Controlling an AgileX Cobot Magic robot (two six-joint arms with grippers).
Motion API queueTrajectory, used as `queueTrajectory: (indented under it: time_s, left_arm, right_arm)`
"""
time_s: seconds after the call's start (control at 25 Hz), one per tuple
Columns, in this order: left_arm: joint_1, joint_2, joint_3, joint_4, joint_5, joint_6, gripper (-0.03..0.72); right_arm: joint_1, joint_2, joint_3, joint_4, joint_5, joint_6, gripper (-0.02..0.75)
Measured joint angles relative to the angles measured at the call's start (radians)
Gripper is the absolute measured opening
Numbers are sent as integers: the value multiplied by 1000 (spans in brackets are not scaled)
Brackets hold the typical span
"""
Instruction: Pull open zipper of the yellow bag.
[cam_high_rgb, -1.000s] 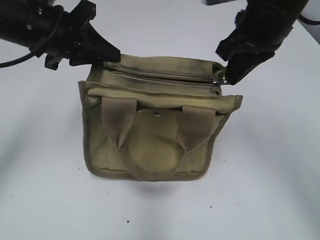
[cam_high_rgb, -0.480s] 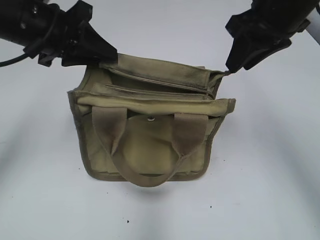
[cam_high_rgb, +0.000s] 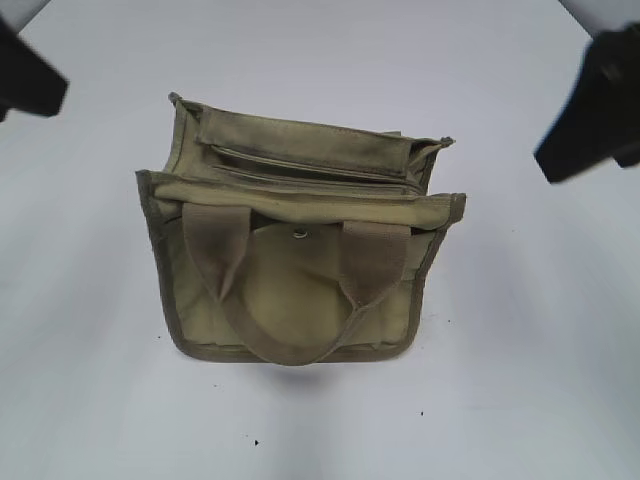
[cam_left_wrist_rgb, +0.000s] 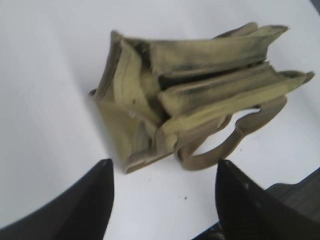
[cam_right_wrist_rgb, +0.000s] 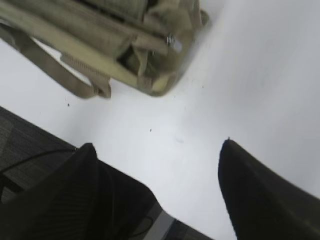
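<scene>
Exterior view, olive-yellow bag (cam_high_rgb: 300, 260) upright, top zipper (cam_high_rgb: 310, 168) gaping open

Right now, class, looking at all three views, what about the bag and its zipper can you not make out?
- Exterior view: how far the zipper is open; fabric folds shade it.
- Left wrist view: the yellow bag is blurred; no pull tab discernible.
- Right wrist view: the top edge cuts off most of the bag.
- Exterior view: both arms cut off by the edges.
</scene>
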Motion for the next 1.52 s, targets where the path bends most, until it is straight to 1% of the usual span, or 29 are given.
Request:
queueTrajectory:
  time_s: [0.08, 0.2, 0.4, 0.56, 0.72, 0.88, 1.04, 1.52]
  left_arm:
    - [0, -106, 57, 91, 33, -68, 491]
    - [0, -296, 171, 187, 57, -137, 491]
    - [0, -662, 388, 315, 75, -165, 491]
    - [0, -920, 491, 344, 97, -166, 491]
    - [0, -1093, 530, 351, 106, -168, 491]
    - [0, -1156, 555, 381, 98, -168, 491]
    - [0, -1160, 607, 400, 59, -168, 491]
    - [0, -1160, 619, 390, 44, -168, 490]
  right_arm:
    - [0, -121, 116, -10, 0, 1, 576]
    - [0, -306, 275, -17, 1, 2, 576]
    - [0, -644, 497, -23, 5, 33, 576]
    - [0, -885, 602, -85, 7, 39, 576]
    - [0, -1082, 680, -173, 5, 44, 576]
    - [0, -1165, 727, -189, -35, 45, 576]
    - [0, -1174, 755, -190, -104, 45, 576]
    - [0, -1173, 760, -190, -115, 47, 576]
